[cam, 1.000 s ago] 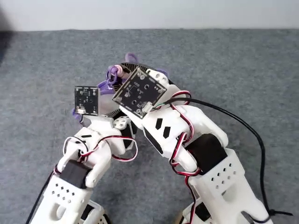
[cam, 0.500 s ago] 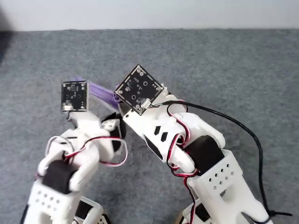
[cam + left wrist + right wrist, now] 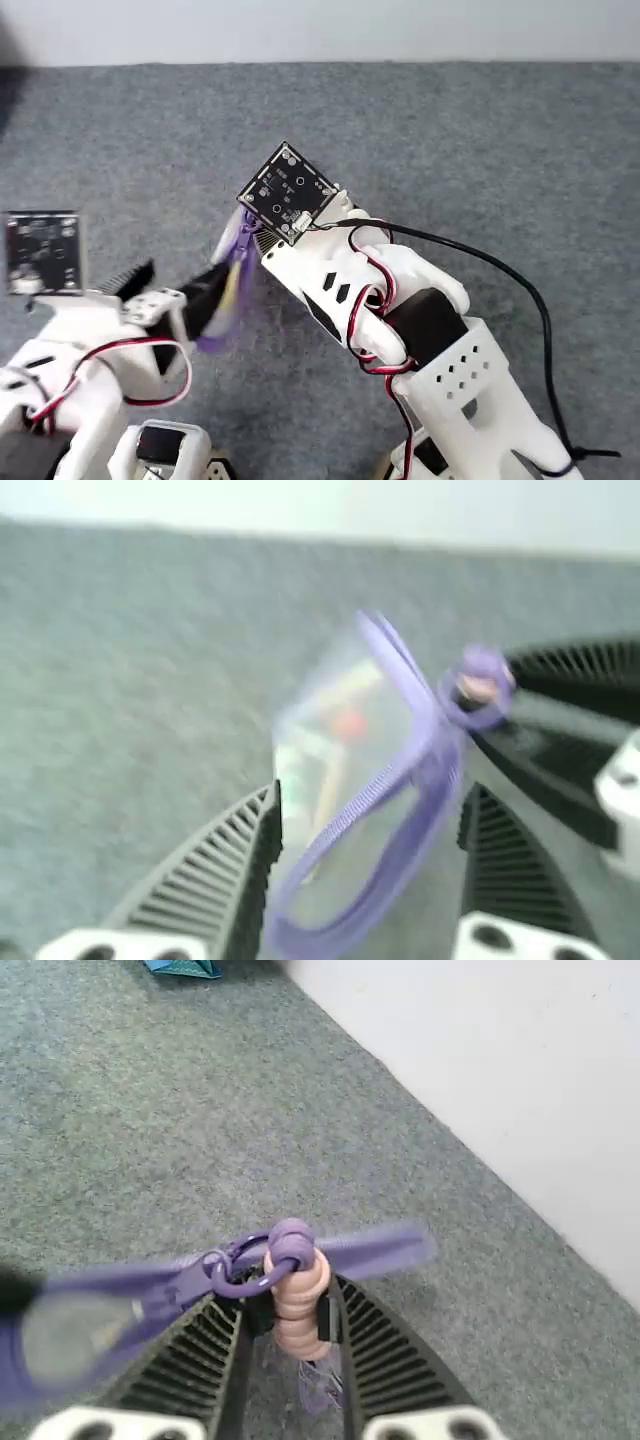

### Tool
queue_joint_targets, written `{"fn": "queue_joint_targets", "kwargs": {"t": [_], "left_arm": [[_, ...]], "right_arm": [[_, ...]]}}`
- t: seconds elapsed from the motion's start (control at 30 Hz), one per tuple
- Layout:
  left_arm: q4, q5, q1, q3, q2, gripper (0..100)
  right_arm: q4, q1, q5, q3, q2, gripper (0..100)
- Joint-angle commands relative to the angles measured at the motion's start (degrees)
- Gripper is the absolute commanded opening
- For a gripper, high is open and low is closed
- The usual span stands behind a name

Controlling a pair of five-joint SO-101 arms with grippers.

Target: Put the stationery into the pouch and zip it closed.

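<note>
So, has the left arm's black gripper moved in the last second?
Yes: the black left gripper swung leftward and away from the white back wall.

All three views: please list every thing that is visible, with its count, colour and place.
pouch: one, clear with purple edge, between the two grippers.
pull: one, pink beads on a purple ring, at the pouch's zip.
stationery: count unclear, red and pale, inside the pouch, blurred.
teal thing: one, on the mat near the wall; too little shows to name it.
mat: one, grey, under everything.
wall: one, white, behind the mat.
left arm: one, white with red and black wires, at the near side.
right arm: one, white, beside it.
left gripper: one, black, open by the pouch.
right gripper: one, black, shut on the pull.
</note>
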Motion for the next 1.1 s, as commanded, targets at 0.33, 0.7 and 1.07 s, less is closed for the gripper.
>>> {"fn": "queue_joint_targets", "kwargs": {"t": [0.33,0.7,1.07], "left_arm": [[-8.3,0.5,-10.6,2.4,-0.8,28],[4.8,0.8,2.9,-1.4,-0.8,28],[4.8,3.8,9.2,-0.4,-0.8,28]], "right_arm": [[-0.3,0.2,-0.4,-0.8,-0.7,0.7],[-8.7,0.6,4.6,-0.7,-0.7,0.7],[-20.3,0.3,5.8,-0.8,-0.6,0.7]]}}
